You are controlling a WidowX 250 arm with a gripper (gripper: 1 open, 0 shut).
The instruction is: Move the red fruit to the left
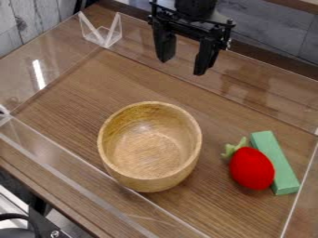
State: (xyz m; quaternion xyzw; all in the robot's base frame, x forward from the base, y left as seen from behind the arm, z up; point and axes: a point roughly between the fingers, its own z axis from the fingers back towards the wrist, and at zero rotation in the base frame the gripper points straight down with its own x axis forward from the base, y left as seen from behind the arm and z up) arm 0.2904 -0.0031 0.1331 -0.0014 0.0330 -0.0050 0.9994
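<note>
The red fruit [251, 168] is a small matte red toy with a green leafy top, lying on the wooden table at the right, against a flat green block. My gripper [184, 55] hangs at the top middle, pointing down, well behind and left of the fruit. Its two black fingers [163, 46] stand apart with nothing between them.
A round wooden bowl [151, 144] sits in the middle of the table. The flat green block [277, 160] lies just right of the fruit. Clear plastic walls [50, 70] fence the table on all sides.
</note>
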